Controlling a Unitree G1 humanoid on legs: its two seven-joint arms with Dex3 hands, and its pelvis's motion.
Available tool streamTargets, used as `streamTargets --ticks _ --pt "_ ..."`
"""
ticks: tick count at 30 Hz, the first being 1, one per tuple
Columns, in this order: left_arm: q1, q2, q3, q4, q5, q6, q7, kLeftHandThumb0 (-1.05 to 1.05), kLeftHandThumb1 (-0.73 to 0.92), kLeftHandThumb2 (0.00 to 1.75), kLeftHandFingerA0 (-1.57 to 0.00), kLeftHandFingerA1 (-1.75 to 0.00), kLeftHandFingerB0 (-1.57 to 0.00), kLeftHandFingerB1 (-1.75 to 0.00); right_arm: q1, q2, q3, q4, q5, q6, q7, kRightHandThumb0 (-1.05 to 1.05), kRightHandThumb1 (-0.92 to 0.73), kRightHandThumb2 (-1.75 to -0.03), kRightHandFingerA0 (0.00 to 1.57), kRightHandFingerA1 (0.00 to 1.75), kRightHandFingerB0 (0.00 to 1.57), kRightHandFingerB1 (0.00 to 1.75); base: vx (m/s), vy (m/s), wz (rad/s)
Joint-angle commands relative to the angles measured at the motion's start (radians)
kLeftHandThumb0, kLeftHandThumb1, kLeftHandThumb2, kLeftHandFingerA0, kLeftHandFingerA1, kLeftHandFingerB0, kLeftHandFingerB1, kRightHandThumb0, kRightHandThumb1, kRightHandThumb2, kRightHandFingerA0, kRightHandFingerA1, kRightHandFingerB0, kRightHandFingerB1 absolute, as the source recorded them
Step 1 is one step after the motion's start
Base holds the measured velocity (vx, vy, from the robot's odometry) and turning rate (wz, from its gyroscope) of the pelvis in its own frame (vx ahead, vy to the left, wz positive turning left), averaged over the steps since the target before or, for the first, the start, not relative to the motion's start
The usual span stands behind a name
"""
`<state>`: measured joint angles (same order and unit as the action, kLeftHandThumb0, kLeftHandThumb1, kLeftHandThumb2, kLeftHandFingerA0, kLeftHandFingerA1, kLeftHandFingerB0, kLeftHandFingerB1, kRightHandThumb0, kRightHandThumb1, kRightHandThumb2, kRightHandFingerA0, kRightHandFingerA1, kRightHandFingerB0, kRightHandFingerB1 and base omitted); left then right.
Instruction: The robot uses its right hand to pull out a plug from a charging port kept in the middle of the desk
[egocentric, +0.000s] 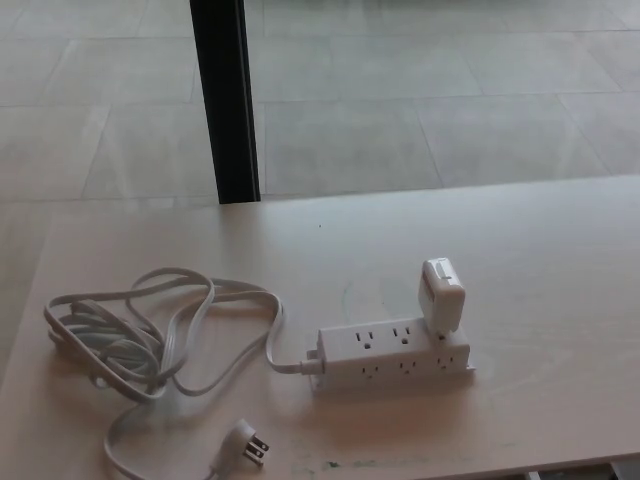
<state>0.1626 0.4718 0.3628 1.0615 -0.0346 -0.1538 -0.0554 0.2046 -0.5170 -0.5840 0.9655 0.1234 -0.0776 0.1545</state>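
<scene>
White plug (441, 295) looks light, rigid and smooth; I'd pinch its flat sides. Neither robot hand shows, so I can't tell their state.

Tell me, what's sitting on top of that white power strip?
A white plug-in adapter stands on the power strip, at its right end. The outlet under it and its prongs are covered. The other outlets look empty.

White charger (441, 294) in power strip (392, 355) on desk (540, 250), cord (150, 340) coiled left.
</scene>
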Motion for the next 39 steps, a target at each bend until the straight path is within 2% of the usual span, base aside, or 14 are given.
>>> streamTargets --ticks 1,2,3,5,11,15,16,19,20,24,33,34,37,39 --pt "-0.016 0.023 0.030 0.037 -0.037 -0.062 -0.001 -0.67 0.74 0.62 -0.79 -0.62 -0.60 -0.50 -0.011 -0.058 -0.034 -0.010 0.053 -0.061 0.024 -0.86 -0.56 -0.58 0.86 0.68 0.26 0.90 0.00 0.000 0.00" --pt "0.002 0.022 0.027 0.032 -0.036 -0.068 -0.010 -0.70 0.60 0.81 -0.75 -0.65 -0.56 -0.55 -0.011 -0.078 -0.053 -0.051 0.068 -0.037 0.022 -0.92 -0.47 -0.95 0.88 0.75 0.30 0.80 0.00 0.000 0.00" --pt "0.000 0.022 0.032 0.038 -0.044 -0.061 -0.023 -0.66 0.74 0.62 -0.77 -0.60 -0.58 -0.46 -0.031 -0.095 -0.064 -0.080 0.077 -0.009 0.016 -0.87 -0.59 -0.58 0.92 0.72 0.22 0.94 0.00 0.000 0.00" --pt "-0.001 0.021 0.033 0.034 -0.047 -0.053 -0.019 -0.66 0.74 0.62 -0.79 -0.61 -0.59 -0.47 -0.044 -0.107 -0.075 -0.124 0.087 0.005 0.020 -0.90 -0.60 -0.59 0.89 0.73 0.18 0.95 0.00 0.000 0.00" --pt "-0.011 0.024 0.028 0.061 -0.043 -0.079 -0.009 -0.66 0.74 0.62 -0.82 -0.67 -0.60 -0.50 -0.182 -0.173 -0.080 -0.400 0.084 0.119 -0.044 -0.97 -0.66 -0.61 1.04 0.68 0.25 0.82 0.00 0.000 0.00" --pt "-0.011 0.030 0.024 0.061 -0.036 -0.087 -0.002 -0.66 0.74 0.62 -0.80 -0.63 -0.60 -0.49 -0.373 -0.221 0.002 -0.637 0.081 0.207 -0.001 -0.99 -0.56 -0.99 0.88 0.67 0.24 0.57 0.00 0.000 0.00" --pt "-0.012 0.029 0.023 0.057 -0.036 -0.086 -0.001 -0.66 0.74 0.62 -0.80 -0.63 -0.62 -0.51 -0.412 -0.235 0.032 -0.684 0.069 0.234 0.012 -0.83 -0.66 -0.61 0.86 0.69 0.25 0.43 0.00 0.000 0.00" --pt "-0.017 0.027 0.025 0.057 -0.040 -0.079 -0.006 -0.67 0.74 0.62 -0.80 -0.63 -0.60 -0.51 -0.532 -0.239 0.087 -0.762 0.094 0.337 0.029 -0.71 -0.52 -0.86 0.77 0.74 0.13 0.42 0.00 0.000 0.00" --pt "-0.017 0.027 0.025 0.053 -0.041 -0.077 -0.005 -0.65 0.74 0.62 -0.80 -0.63 -0.60 -0.50 -0.572 -0.235 0.111 -0.772 0.096 0.355 0.041 -0.66 -0.66 -0.60 0.78 0.67 0.21 0.29 0.00 0.000 0.00" --pt "-0.013 0.030 0.020 0.055 -0.035 -0.084 -0.008 -0.71 0.60 0.81 -0.75 -0.64 -0.57 -0.55 -0.680 -0.201 0.228 -0.770 0.030 0.282 0.088 -0.81 -0.54 -0.92 0.79 0.74 0.13 0.42 0.00 0.000 0.00" --pt "-0.016 0.029 0.022 0.057 -0.039 -0.072 -0.004 -0.67 0.74 0.62 -0.80 -0.61 -0.58 -0.47 -0.852 -0.153 0.554 -0.831 -0.117 0.304 0.152 -0.84 -0.68 -0.62 0.96 0.75 0.24 0.29 0.00 0.000 0.00" --pt "-0.024 0.032 0.025 0.062 -0.043 -0.065 -0.009 -0.68 0.74 0.63 -0.78 -0.58 -0.56 -0.46 -0.872 -0.148 0.588 -0.825 -0.124 0.317 0.166 -0.89 -0.55 -0.93 0.93 0.81 0.18 0.42 0.00 0.000 0.00" --pt "-0.023 0.034 0.028 0.060 -0.047 -0.072 -0.015 -0.66 0.73 0.62 -0.77 -0.58 -0.59 -0.47 -0.892 -0.142 0.642 -0.815 -0.123 0.311 0.192 -0.83 -0.67 -0.61 0.95 0.77 0.24 0.29 0.00 0.000 0.00" --pt "-0.016 0.034 0.030 0.051 -0.048 -0.078 -0.020 -0.66 0.74 0.62 -0.74 -0.55 -0.59 -0.46 -0.908 -0.143 0.700 -0.806 -0.166 0.295 0.202 -0.84 -0.53 -0.93 0.90 0.77 0.15 0.42 0.00 0.000 0.00"
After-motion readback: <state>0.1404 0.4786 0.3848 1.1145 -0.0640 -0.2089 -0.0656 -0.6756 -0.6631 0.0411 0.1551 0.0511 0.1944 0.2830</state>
